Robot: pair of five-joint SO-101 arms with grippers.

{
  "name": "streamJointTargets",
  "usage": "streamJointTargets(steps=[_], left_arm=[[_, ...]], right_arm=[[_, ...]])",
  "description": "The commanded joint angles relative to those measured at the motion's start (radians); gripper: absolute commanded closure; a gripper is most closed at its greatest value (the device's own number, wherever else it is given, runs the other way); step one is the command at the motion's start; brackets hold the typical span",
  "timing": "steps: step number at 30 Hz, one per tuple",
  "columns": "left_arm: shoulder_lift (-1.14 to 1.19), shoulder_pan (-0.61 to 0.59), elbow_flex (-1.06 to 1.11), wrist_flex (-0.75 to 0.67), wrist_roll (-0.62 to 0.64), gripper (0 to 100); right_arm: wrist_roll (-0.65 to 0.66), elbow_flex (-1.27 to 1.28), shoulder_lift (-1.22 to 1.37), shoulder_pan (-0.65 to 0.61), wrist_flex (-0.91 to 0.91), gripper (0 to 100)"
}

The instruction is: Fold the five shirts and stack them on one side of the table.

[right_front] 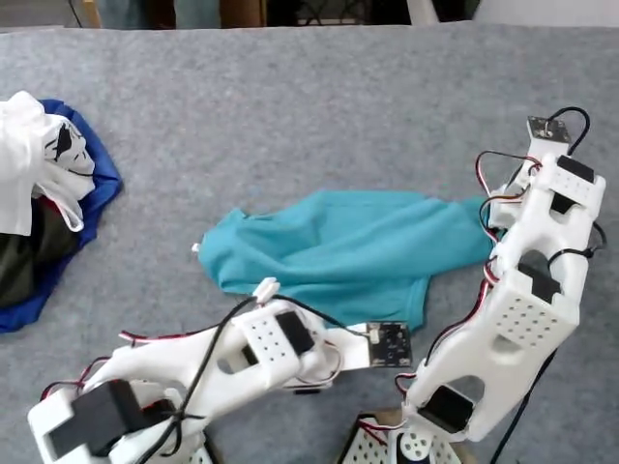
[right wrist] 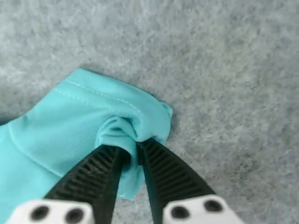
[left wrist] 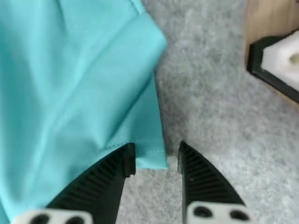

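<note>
At table centre, high view: teal shirt (right_front: 348,256), one item, lying loose and creased on the grey felt (right_front: 338,106), long axis running 9 to 3 o'clock. Not flattened; no fold made in it.

Item, right gripper (right wrist: 135,151): at the 3 o'clock end of the teal shirt. Claw closed tight on a small bunch of the cloth beside a stitched hem; fabric puckers up between the jaws.

Item, left gripper (left wrist: 156,161): at the 6 o'clock corner of the teal shirt. Claw parted to a moderate gap, gripping nothing. It straddles the hem corner, one jaw over cloth, the other over bare felt.

Item, heap (right_front: 39,213): at the 9 o'clock edge of the table, well apart from the teal shirt. Contents: white shirt (right_front: 29,159) with dark print on top, blue shirt (right_front: 97,184) beneath, dark garment (right_front: 29,251) alongside. All crumpled, none folded. Whether a fifth shirt lies within cannot be told.

Status, as judged: early. No folded shirt and no neat stack visible anywhere on the table. Teal shirt appears to be at the spreading step, one end secured, opposite corner not yet gripped. Remaining: flatten and fold it, then treat every garment in the heap likewise and stack all at one side.
</note>
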Motion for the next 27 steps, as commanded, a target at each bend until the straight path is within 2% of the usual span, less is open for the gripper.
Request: streamJointTargets(steps=[1, 8, 13, 21, 27], left_arm=[[0.055, -0.012, -0.082, 0.017, -0.009, 83], [0.083, -0.007, -0.096, 0.023, -0.009, 83], [0.086, -0.013, -0.096, 0.023, -0.008, 92], [0.081, -0.002, -0.096, 0.031, -0.008, 95], [0.080, -0.002, -0.211, 0.245, -0.009, 97]], right_arm=[[-0.008, -0.001, -0.002, 0.009, -0.028, 98.5], [-0.008, -0.001, -0.002, 0.009, -0.029, 98.5], [-0.006, -0.001, -0.002, 0.009, -0.029, 98.5], [-0.002, 0.001, -0.002, 0.008, -0.029, 98.5], [-0.002, 0.001, -0.002, 0.006, -0.029, 98.5]])
